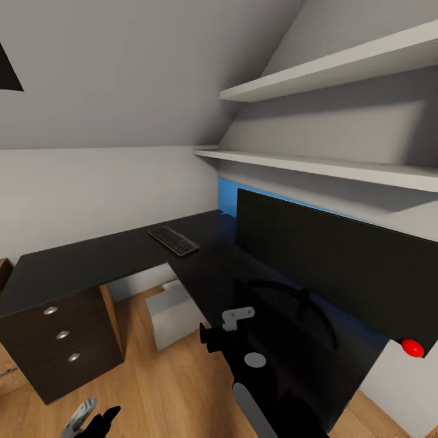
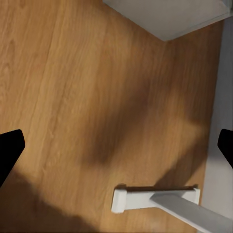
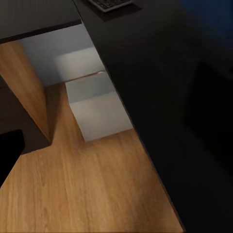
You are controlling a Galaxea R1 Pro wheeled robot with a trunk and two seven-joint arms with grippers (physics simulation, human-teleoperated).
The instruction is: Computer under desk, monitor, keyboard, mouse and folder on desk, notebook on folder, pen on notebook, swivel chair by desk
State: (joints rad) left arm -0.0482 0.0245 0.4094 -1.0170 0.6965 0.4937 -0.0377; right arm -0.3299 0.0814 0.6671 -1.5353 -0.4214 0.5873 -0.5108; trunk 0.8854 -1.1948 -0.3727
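Observation:
The glossy black L-shaped desk (image 1: pixel 91 258) fills the middle of the head view. On its far part lies the black keyboard (image 1: pixel 174 240), also seen in the right wrist view (image 3: pixel 109 4). The big black monitor (image 1: pixel 340 267) stands on the desk at the right, a red dot (image 1: pixel 412 347) at its low corner. The light grey computer (image 1: pixel 176 313) sits on the floor under the desk (image 3: pixel 97 109). My right gripper (image 1: pixel 211 339) hovers by the desk's front edge, empty; one black finger (image 3: pixel 9 150) shows wide at the side. My left gripper (image 1: pixel 91 420) hangs open over the floor (image 2: pixel 116 145).
A drawer unit (image 1: pixel 61 340) with round silver knobs stands at the left. Two white shelves (image 1: pixel 328 164) run above the monitor, and a blue panel (image 1: pixel 228 194) lines the wall behind it. Wood floor (image 1: pixel 158 389) lies in front. A white bracket-like part (image 2: pixel 155 199) rests on the floor.

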